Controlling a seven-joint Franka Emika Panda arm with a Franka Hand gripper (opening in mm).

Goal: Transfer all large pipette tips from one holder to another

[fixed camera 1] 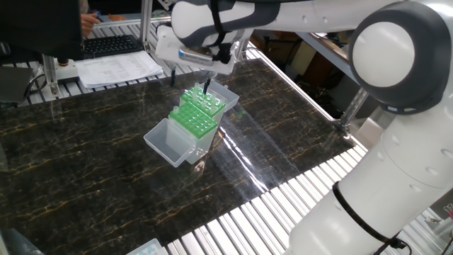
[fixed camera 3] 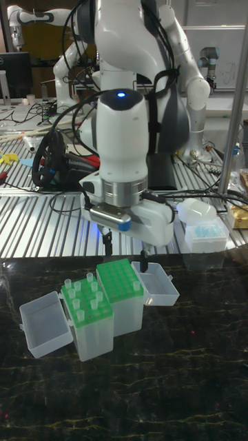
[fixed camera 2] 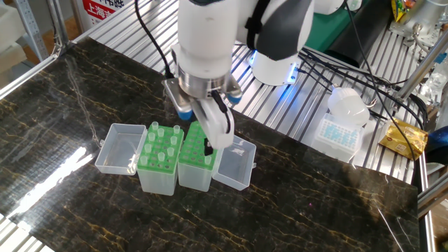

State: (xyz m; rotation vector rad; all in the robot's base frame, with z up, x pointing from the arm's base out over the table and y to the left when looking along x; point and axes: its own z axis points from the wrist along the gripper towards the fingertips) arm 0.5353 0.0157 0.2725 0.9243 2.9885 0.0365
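Observation:
Two clear holders with green rack plates stand side by side, their lids hinged open outward. The left holder carries several large pipette tips. On the right holder I see a single tip at its near right corner. My gripper hangs open over the right holder with nothing between its fingers. One dark fingertip hovers just above that lone tip. The other fingertip is over the rack's far edge.
The open lids flank the holders. A white bottle and a small tip box sit on the slatted bench beyond the table's right edge. A keyboard and papers lie past the far edge.

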